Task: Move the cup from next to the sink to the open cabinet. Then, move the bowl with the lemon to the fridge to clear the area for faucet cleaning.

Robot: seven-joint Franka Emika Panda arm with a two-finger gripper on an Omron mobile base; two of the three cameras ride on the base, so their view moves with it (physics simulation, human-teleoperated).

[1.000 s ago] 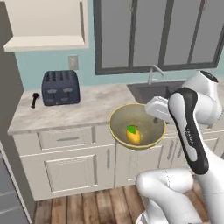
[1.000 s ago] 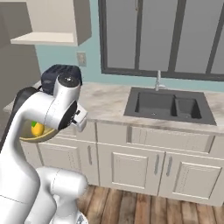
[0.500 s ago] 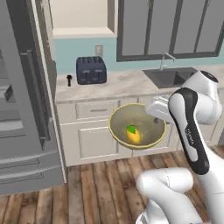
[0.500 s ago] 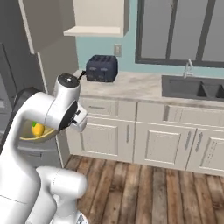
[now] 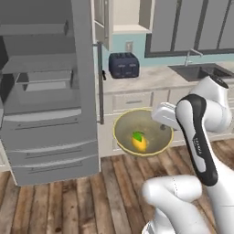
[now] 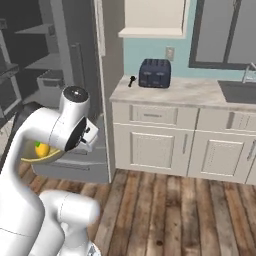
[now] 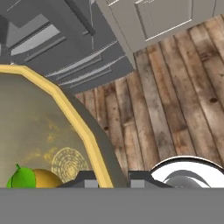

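Observation:
My gripper (image 7: pixel 109 181) is shut on the right rim of the olive-tan bowl (image 7: pixel 43 131), one finger inside and one outside. The bowl (image 5: pixel 125 132) hangs in the air over the wooden floor, in front of the drawer fronts. In it lies the yellow lemon (image 5: pixel 139 141) with its green end up; the lemon (image 7: pixel 41 178) also shows in the hand view. The open grey fridge (image 5: pixel 45 91) stands just left of the bowl, its shelves bare. The open cabinet (image 5: pixel 123 16) is above the counter. Sink (image 5: pixel 199 71) and faucet (image 5: pixel 192 54) lie far right. The cup is out of view.
The fridge's door edge with its long handle (image 5: pixel 99 82) stands between the bowl and the fridge interior. A dark toaster (image 5: pixel 123 65) sits on the counter (image 6: pixel 200 92). Beige drawer fronts (image 6: pixel 152 145) run below it. Wooden floor (image 6: pixel 175 210) lies open to the right.
The whole picture has shifted: the base has driven left, away from the sink, and the fridge has come close. The bowl with the lemon stays in my gripper.

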